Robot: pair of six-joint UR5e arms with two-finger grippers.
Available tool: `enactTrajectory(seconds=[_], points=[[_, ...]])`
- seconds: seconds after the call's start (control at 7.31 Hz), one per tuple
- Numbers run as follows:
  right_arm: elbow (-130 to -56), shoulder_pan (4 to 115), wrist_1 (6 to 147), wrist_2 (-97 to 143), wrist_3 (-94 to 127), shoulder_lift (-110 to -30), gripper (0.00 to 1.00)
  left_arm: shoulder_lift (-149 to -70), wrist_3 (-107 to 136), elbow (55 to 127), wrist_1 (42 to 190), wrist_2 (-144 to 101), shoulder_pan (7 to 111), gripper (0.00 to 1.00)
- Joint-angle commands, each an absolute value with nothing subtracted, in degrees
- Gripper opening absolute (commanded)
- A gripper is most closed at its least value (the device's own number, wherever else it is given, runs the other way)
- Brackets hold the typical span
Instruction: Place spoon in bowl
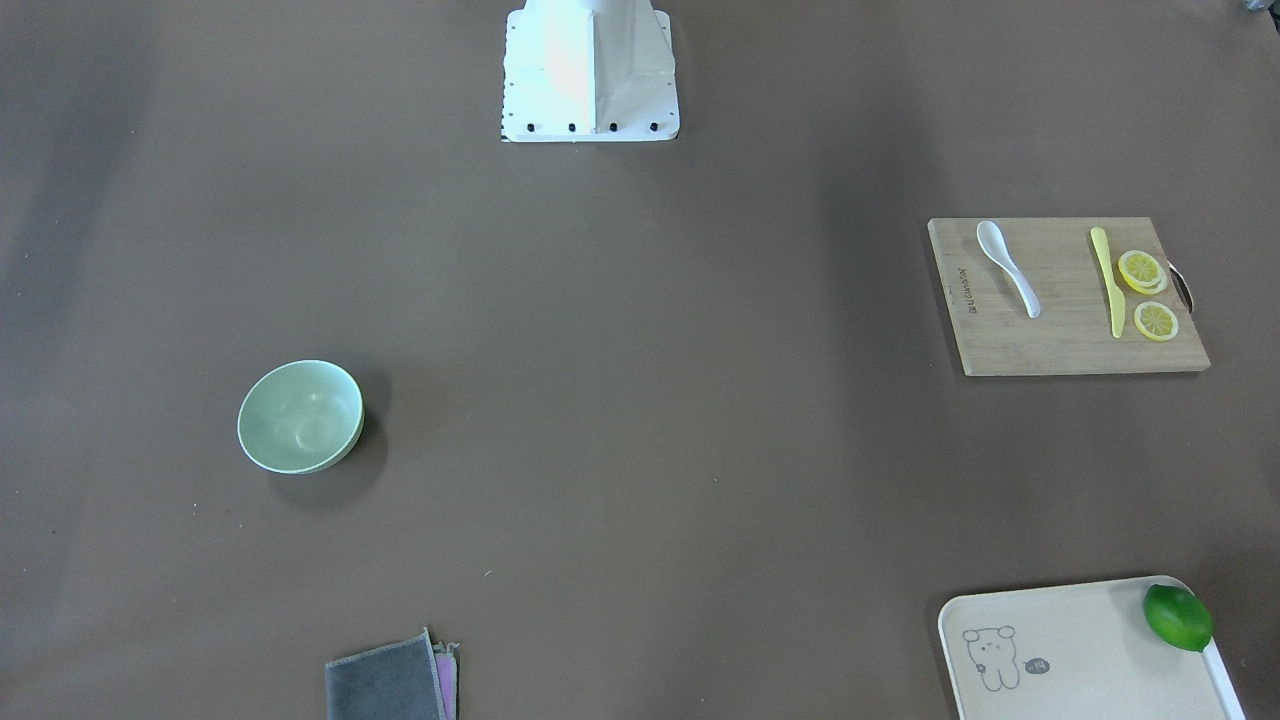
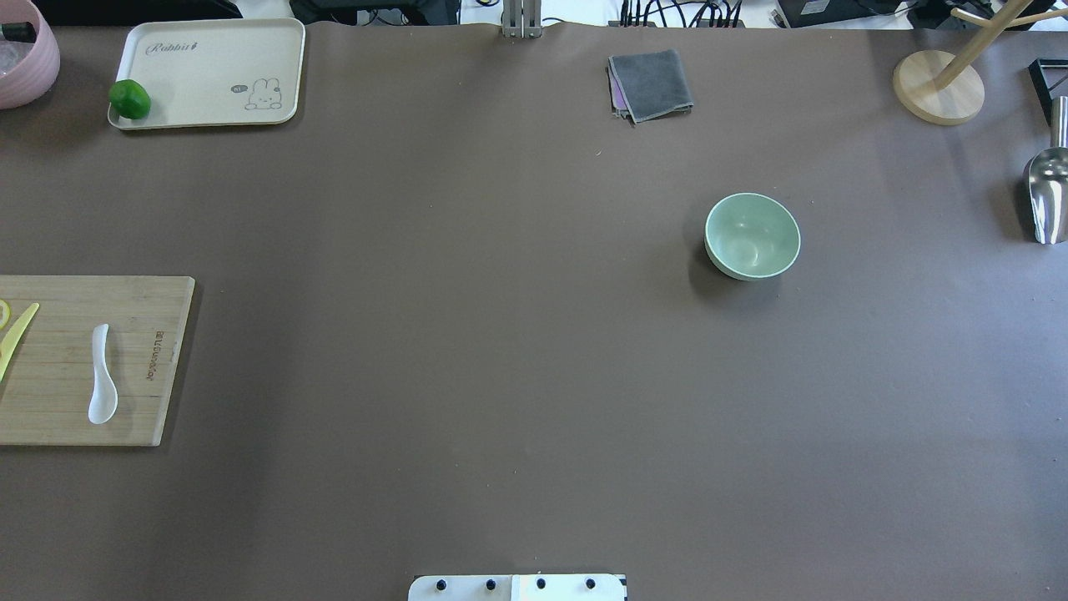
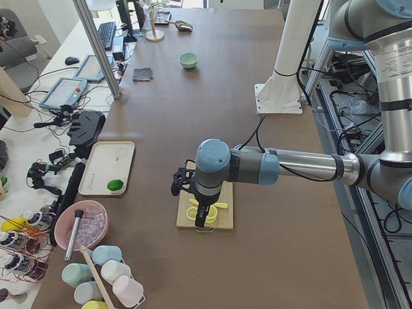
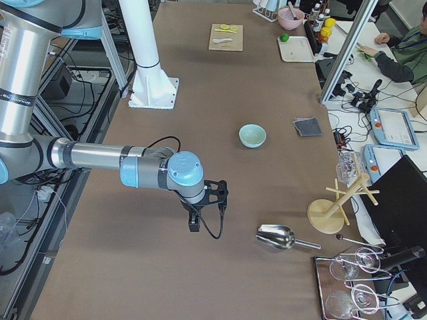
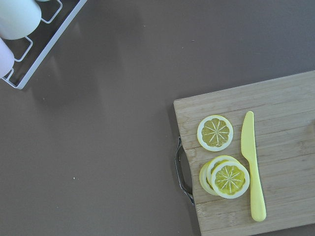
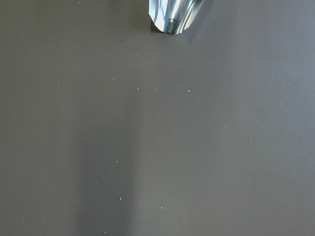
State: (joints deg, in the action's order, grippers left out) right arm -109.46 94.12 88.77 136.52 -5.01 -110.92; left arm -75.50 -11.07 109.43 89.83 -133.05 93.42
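Far left of the overhead view: a rectangular pale bamboo cutting board (image 2: 142, 417). On it, at the outer edge, a slim yellow plastic knife (image 2: 17, 338); beside that, toward the table's middle and not touching it, the small white glossy soup spoon (image 2: 102, 376). Lies flat, long axis running away from the robot, with the deep oval scoop at the near end and the short curved handle pointing to the far edge.

Above the same board, shown only in the left side view: the left gripper (image 3: 205, 219), pointing down over the yellow lemon slices (image 5: 229, 178) at the board's outer end. Holding nothing, but cannot tell the width of its opening. No fingers in the left wrist view; only slices and knife there, no spoon. Judged from that: spoon just beyond the knife from this gripper, toward the table's centre. Probably needs a short sideways shift, then a grip across the handle, at right angles to the spoon's length.

Farther right, at the far edge: a folded grey cloth (image 2: 651, 83).

Right half of the brown table (image 2: 501, 376): the round pale mint-green bowl (image 2: 752, 236), upright, empty, well apart from the board.

Farthest right, shown only in the right side view: the right gripper (image 4: 193, 223), hanging near a shiny metal scoop (image 4: 275, 237). Opening again impossible to tell.

Left arm much the nearer to the spoon.
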Motion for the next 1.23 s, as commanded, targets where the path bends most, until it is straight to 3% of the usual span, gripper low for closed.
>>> enactTrajectory(seconds=[0.0,0.27,0.55,0.82,1.09], points=[[-109.51,94.13,88.77,136.58,-5.01,-111.27,1.0,-75.5,-11.07,109.6,89.91,-132.54,93.6,0.98],[-109.51,94.04,88.25,137.1,-4.92,-110.75,1.0,-75.59,-11.07,110.04,89.91,-132.89,93.6,0.98],[-109.16,94.13,76.53,140.09,-4.57,-110.92,1.0,-77.25,-10.99,109.69,92.0,-132.8,93.78,0.98],[-109.51,94.13,68.22,140.1,-0.04,-109.52,1.0,-77.87,-10.64,108.04,109.32,-132.28,95.0,0.98],[-109.25,93.96,68.2,140.1,5.08,-103.48,1.0,-80.06,-3.05,104.68,114.6,-132.8,95.01,0.98]])
